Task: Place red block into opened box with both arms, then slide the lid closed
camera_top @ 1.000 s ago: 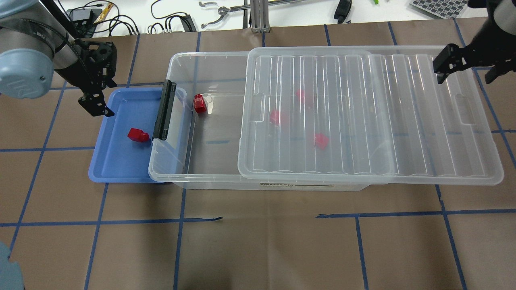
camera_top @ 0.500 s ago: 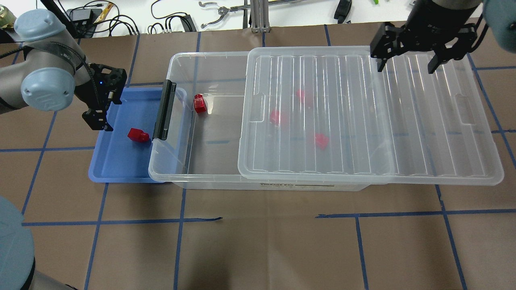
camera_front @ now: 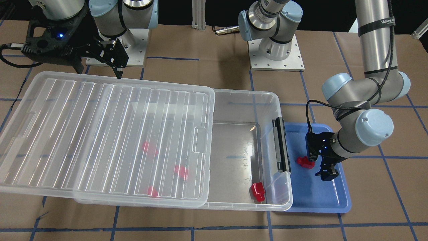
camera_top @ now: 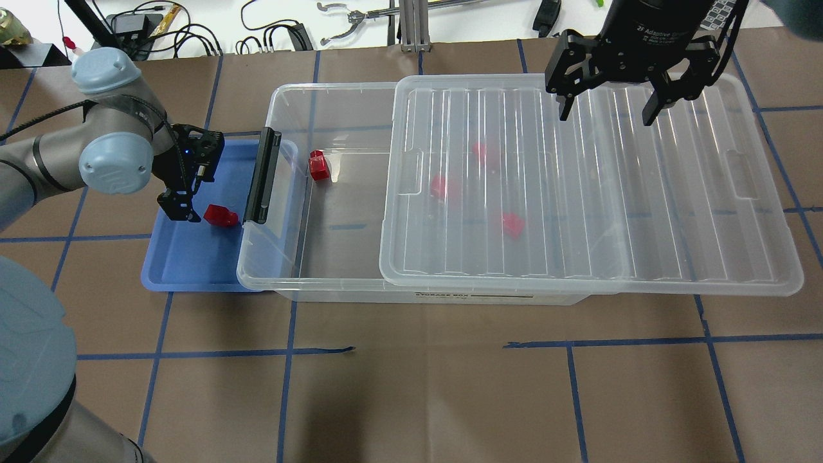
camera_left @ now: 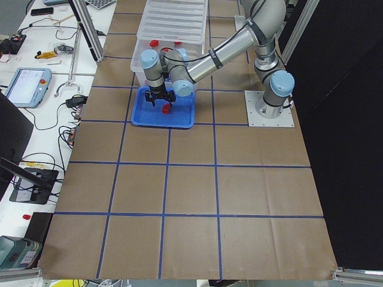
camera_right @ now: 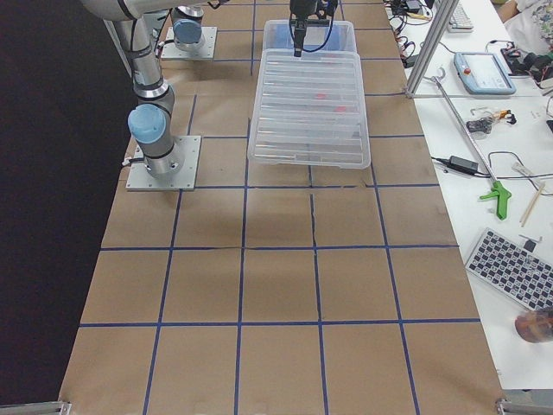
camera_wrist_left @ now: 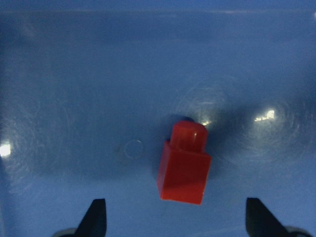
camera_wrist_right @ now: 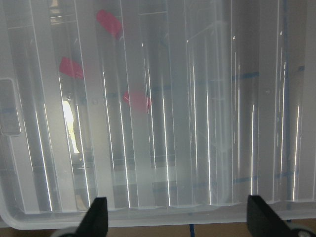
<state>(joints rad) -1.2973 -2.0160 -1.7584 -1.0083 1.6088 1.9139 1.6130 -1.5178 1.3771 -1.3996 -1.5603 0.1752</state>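
Note:
A red block (camera_top: 220, 216) lies in the blue tray (camera_top: 186, 257), just left of the box's black latch bar (camera_top: 263, 173). My left gripper (camera_top: 188, 200) hangs open over the tray beside this block; the left wrist view has the block (camera_wrist_left: 184, 165) between and ahead of the open fingertips. The clear box (camera_top: 283, 96) holds another red block (camera_top: 317, 166) in its uncovered left part and three more under the ribbed lid (camera_top: 675, 193), which lies shifted right. My right gripper (camera_top: 607, 109) is open above the lid's far edge, holding nothing.
Cables and hand tools (camera_top: 347, 16) lie on the white bench beyond the table's far edge. Brown paper with blue tape lines (camera_top: 411, 347) covers the table in front of the box. The arm bases (camera_front: 276, 53) stand in front of the box.
My left gripper has moved down over the tray, close to the red block. The right gripper has swung left from the table's right edge to above the lid's far edge.

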